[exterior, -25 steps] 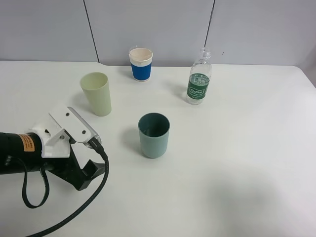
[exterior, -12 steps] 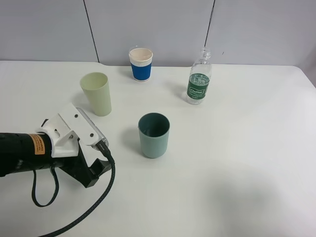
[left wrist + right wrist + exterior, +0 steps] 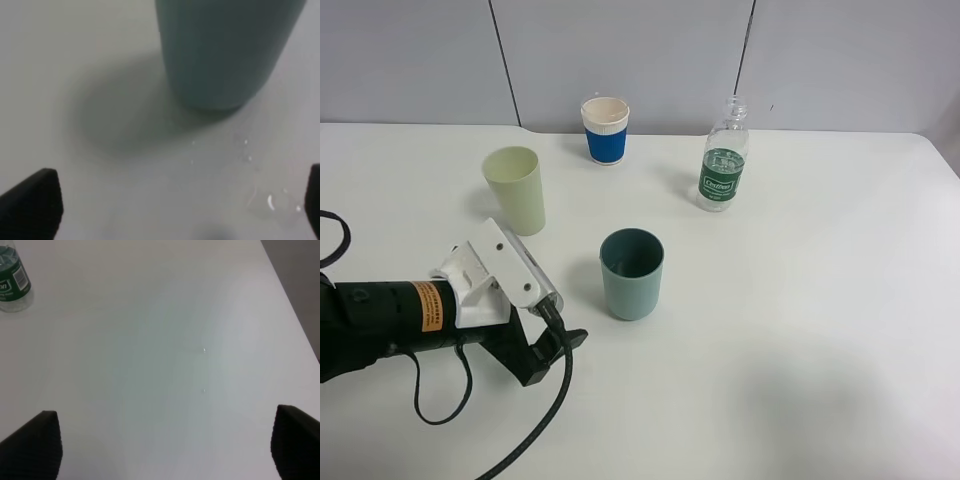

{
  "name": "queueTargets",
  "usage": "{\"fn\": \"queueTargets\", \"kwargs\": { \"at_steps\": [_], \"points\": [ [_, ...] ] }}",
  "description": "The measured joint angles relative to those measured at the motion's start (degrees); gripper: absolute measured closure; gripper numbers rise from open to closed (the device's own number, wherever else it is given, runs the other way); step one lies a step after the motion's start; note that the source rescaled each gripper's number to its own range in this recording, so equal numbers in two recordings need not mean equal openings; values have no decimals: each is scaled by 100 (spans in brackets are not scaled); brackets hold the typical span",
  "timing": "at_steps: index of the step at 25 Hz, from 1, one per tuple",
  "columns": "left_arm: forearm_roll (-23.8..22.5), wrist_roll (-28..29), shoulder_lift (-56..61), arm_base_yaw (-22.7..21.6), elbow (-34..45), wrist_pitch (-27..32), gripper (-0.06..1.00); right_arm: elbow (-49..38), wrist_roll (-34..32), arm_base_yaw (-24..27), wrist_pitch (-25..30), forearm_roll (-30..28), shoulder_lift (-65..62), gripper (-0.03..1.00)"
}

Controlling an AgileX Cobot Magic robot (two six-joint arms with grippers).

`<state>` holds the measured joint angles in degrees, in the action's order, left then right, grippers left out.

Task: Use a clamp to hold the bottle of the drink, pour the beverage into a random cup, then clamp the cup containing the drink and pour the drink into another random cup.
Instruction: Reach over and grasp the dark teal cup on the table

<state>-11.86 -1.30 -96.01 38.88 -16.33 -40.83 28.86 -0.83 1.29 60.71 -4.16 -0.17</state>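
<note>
The white tabletop [image 3: 800, 330] carries everything, and most of it lies bare. My left hand [image 3: 552, 350] is low over its near left part, released, the fingers spread wide with nothing between them. It points at the teal cup [image 3: 631, 273], which stands upright just beyond the fingertips, near the middle of the tabletop. My right hand [image 3: 162, 445] is released too, with only bare surface beneath it.

I take the teal cup to be the one to clamp next. It looks like stiff, smooth plastic, light in itself, and whatever drink is inside would add some weight. I cannot tell how full it is. The wall tapers a little towards the base, so a grip low down could slide. I would close on it about halfway up, fingers square across its width, and keep it level until it is over the next cup.

The pale green cup [image 3: 515, 190] stands far left and looks the closest place to pour. The bottle [image 3: 723, 158] is far right, upright and uncapped, well apart from both hands. The paper cup [image 3: 605, 130] with the blue sleeve is farthest back.

A few drops [image 3: 270, 200] lie on the tabletop beside the teal cup, so its wall may be wet and slippery.
</note>
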Motion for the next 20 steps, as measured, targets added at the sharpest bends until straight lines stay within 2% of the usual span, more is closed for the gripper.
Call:
{"fn": "queueTargets", "kwargs": {
  "at_steps": [18,20],
  "points": [
    [-193,20,-1547,0,4,-2649,-2,0,0,0,0,0,0,30],
    [-193,20,-1717,0,-16,-2772,-2,0,0,0,0,0,0,30]
  ]
}}
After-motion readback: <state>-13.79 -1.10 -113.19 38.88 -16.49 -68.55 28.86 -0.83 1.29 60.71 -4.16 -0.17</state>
